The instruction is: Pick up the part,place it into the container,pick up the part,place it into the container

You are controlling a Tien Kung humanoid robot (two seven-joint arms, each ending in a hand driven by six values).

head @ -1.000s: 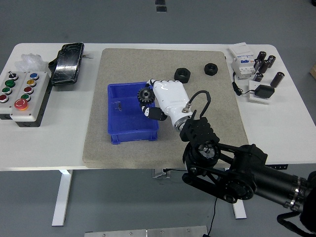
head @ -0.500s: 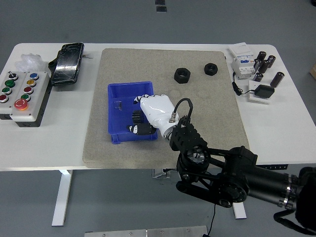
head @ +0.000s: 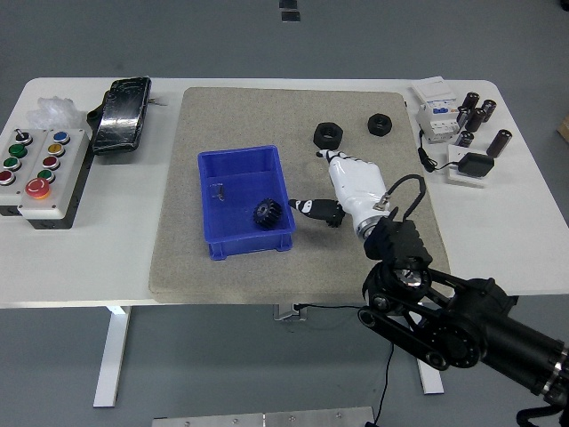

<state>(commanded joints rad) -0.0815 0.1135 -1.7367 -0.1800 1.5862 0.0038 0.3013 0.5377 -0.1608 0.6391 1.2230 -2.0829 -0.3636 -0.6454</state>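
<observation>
A black gear (head: 268,213) lies inside the blue container (head: 233,165), near its front right corner. Two black nuts lie on the grey mat, one (head: 326,135) at the back middle and one (head: 380,124) to its right. My right hand (head: 331,189), white with black fingertips, hovers over the mat just right of the container. Its fingers are spread and hold nothing. Its thumb points left toward the container. The nearer nut is just beyond the fingertips. The left arm is out of view.
A button box (head: 36,169) and a black device (head: 123,113) sit at the left. A white electrical module (head: 436,111), black cylinders (head: 478,116) and a small black pad (head: 475,165) sit at the back right. The grey mat (head: 293,258) covers the table's middle.
My right hand let go of the gear inside the container and moved right and out over the mat. The container shifted slightly right.
</observation>
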